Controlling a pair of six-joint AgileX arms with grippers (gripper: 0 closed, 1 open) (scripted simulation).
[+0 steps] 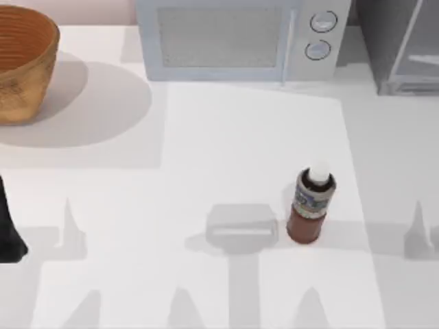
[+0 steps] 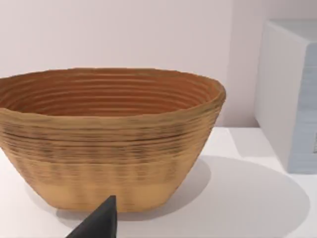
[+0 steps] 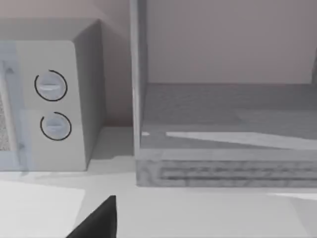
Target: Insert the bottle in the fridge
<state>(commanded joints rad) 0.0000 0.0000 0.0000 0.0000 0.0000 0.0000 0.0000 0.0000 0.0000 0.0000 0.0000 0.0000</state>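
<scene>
The bottle [image 1: 310, 205] stands upright on the white table, right of the middle; it is reddish-brown with a white cap and a grey-blue label band. The fridge [image 1: 401, 48] is the dark-grey box at the back right corner, and in the right wrist view the fridge [image 3: 228, 148] faces me with a pale frame and a grey inner floor. My left arm [image 1: 10, 233] is parked at the table's left edge, far from the bottle. A dark tip of my left gripper [image 2: 99, 223] points toward the basket. A dark tip of my right gripper [image 3: 99, 220] points toward the fridge.
A pale microwave [image 1: 240, 38] with two round knobs stands at the back middle, just left of the fridge. A woven basket [image 1: 24, 62] sits at the back left corner. White table [image 1: 206, 151] lies between the bottle and the appliances.
</scene>
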